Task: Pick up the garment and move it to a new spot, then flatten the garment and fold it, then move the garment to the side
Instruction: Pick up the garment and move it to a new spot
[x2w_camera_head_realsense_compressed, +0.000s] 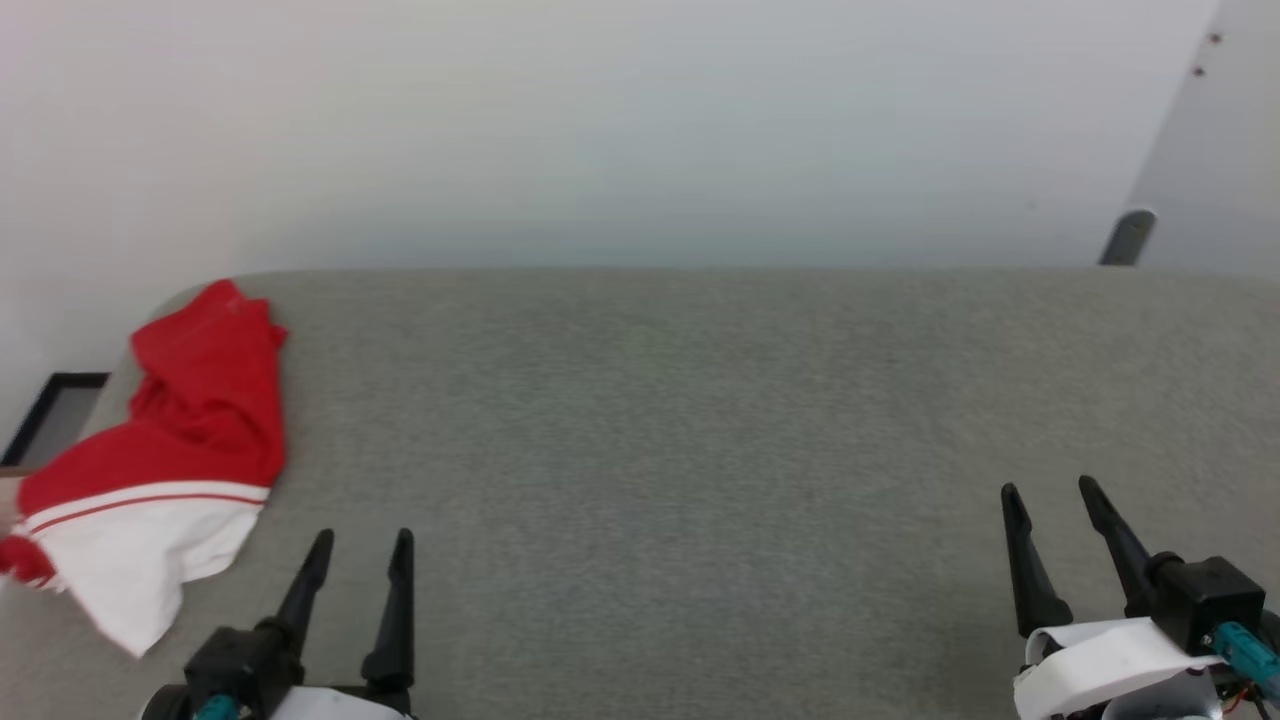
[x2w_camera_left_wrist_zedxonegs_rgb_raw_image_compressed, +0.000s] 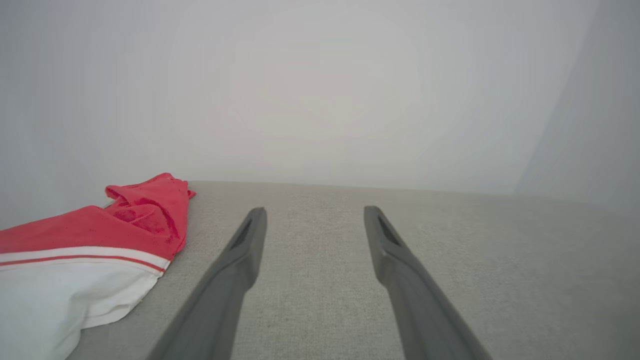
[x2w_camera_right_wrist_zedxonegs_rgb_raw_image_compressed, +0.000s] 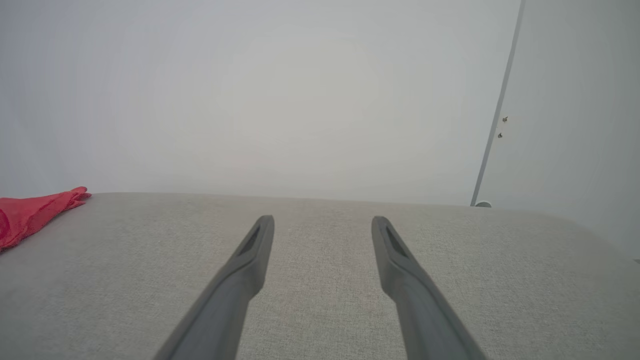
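- The large red soft-cloth T-shirt (x2w_camera_head_realsense_compressed: 200, 400), with a white sleeve end and thin red-and-white stripe trim, is lying crumpled at the far left of the grey fabric-covered surface (x2w_camera_head_realsense_compressed: 650, 450), close to its rounded back corner.
- Its white part is spreading toward the near left edge, while the red part is bunching up behind it toward the pale wall (x2w_camera_head_realsense_compressed: 600, 130).
- The left gripper (x2w_camera_head_realsense_compressed: 364, 537) is sitting at the lower left of the head view, just right of the T-shirt's white end and apart from it. Its two long dark fingers are standing wide apart, released and grasping nothing.
- The right gripper (x2w_camera_head_realsense_compressed: 1050, 487) is sitting at the lower right, well apart from the T-shirt. Its fingers are likewise standing spread and released, with bare grey fabric showing between them.
- Both grippers are pointing toward the wall.
- In the left wrist view the T-shirt is lying left of the fingers without touching them.
- In the right wrist view a red tip of cloth is showing at the left edge.
- A dark rectangular frame (x2w_camera_head_realsense_compressed: 55, 410) is showing beyond the surface's left edge, beside the T-shirt.
- A grey post (x2w_camera_head_realsense_compressed: 1128, 238) is standing behind the far right edge.
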